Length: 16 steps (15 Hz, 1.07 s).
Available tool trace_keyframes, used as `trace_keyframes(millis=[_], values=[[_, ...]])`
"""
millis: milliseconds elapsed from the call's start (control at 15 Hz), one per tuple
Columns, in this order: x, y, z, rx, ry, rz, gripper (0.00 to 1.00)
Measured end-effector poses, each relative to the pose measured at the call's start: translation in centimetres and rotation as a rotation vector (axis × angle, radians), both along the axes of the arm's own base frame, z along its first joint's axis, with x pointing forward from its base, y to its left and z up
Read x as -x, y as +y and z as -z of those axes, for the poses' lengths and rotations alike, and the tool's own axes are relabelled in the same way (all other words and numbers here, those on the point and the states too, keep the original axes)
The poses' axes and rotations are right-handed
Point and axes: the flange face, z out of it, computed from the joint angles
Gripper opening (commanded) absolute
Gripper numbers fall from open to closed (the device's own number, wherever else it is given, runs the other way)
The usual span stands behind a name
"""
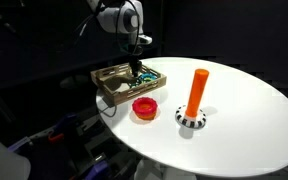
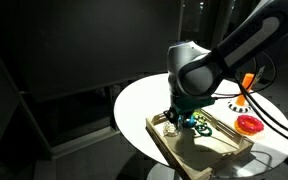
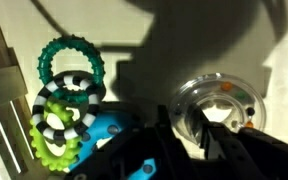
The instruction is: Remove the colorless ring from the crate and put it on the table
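With the colorless ring (image 3: 220, 96) lying on the crate (image 1: 111, 94) floor right under the gripper (image 3: 209, 135), whose jaws are too dark to judge as open or closed, the grasp seems in hand; next comes lifting clear of the wall and moving to the table (image 1: 249, 115).

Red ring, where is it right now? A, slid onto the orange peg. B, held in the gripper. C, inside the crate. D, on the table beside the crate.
D: in an exterior view the red ring lies on the white table just outside the crate, apart from the orange peg.
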Motion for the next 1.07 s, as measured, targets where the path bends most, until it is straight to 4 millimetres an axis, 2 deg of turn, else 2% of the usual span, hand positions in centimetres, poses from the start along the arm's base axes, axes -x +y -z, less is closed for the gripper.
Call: trace_keyframes(millis=[267, 467, 733, 1067], values=[[-0.6, -1.1, -2.6, 0.0, -0.022, 0.018, 0.09], [-0.2, -2.9, -4.2, 0.021, -0.009, 0.038, 0.09], [1.0, -6.9, -5.8, 0.054, 0.022, 0.084, 0.09], [2.8, -12.5, -6.5, 0.083, 0.057, 0.183, 0.09]])
